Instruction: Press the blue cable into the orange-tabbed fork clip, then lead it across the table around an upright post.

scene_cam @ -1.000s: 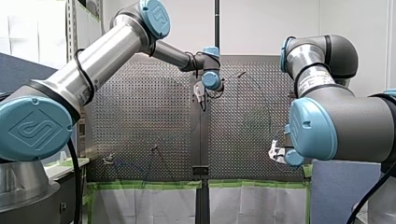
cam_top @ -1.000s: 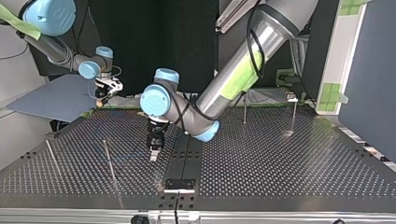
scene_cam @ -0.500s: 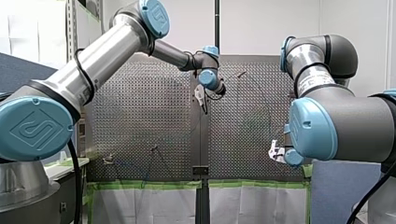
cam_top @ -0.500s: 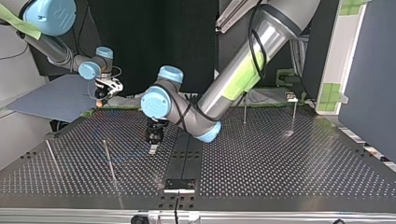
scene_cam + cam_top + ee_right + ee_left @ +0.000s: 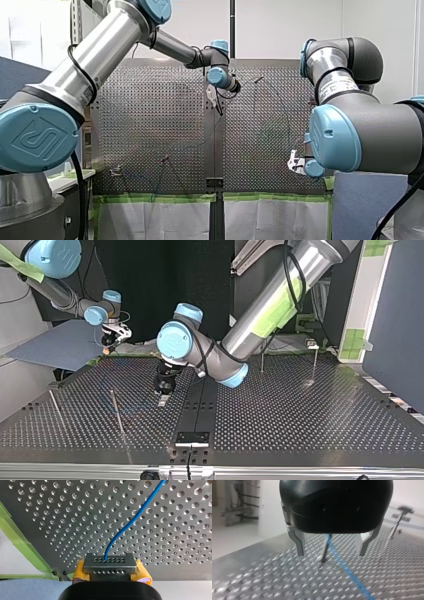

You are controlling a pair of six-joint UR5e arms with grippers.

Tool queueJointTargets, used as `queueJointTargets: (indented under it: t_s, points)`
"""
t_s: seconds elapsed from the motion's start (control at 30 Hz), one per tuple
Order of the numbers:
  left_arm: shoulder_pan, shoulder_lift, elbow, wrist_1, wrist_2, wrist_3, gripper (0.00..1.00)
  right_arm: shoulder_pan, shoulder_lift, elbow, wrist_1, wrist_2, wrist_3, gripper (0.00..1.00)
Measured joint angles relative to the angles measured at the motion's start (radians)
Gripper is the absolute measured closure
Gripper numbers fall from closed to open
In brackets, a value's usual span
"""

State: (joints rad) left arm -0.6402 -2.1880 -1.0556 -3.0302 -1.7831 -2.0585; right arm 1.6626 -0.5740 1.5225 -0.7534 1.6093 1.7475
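The blue cable (image 5: 130, 522) runs over the perforated table and ends in a small metal block (image 5: 110, 563). My right gripper (image 5: 110, 570) holds that block, its yellow pads shut on both sides, at the table's edge (image 5: 112, 337). My left gripper (image 5: 331, 554) hangs open over the table's middle (image 5: 163, 400), its metal fingers astride the cable (image 5: 344, 570) and a thin dark post (image 5: 325, 552) without touching either. A small clip (image 5: 116, 171) stands near the front view's lower left; its tab colour does not show.
Upright posts stand at the top view's left (image 5: 117, 412) and far left (image 5: 55, 407). Two more posts (image 5: 261, 357), (image 5: 314, 360) stand at the back right. A black rail (image 5: 197, 410) divides the table, whose near edge carries green tape (image 5: 160, 198).
My left arm has lifted its elbow and turned its wrist, so its open gripper has shifted slightly up in both views. My right arm has not moved.
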Motion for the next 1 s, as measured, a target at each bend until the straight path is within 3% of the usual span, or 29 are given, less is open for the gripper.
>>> queueJointTargets:
  t_s: [0.3, 0.47, 0.77, 1.0]
  points:
    - [-0.031, 0.063, -0.076, -0.036, 0.087, 0.066, 0.00, 0.000, 0.000, -0.003, 0.000, 0.000, 0.000, 1.00]
    - [-0.035, 0.097, -0.081, -0.028, 0.105, 0.111, 0.00, 0.000, -0.001, -0.007, 0.002, 0.000, -0.001, 1.00]
    - [-0.047, 0.102, -0.020, -0.036, 0.128, 0.192, 0.00, -0.004, -0.001, -0.007, 0.004, 0.001, -0.001, 1.00]
    - [-0.060, 0.100, 0.041, -0.092, 0.138, 0.211, 0.00, -0.003, 0.000, -0.007, 0.006, 0.000, 0.001, 1.00]
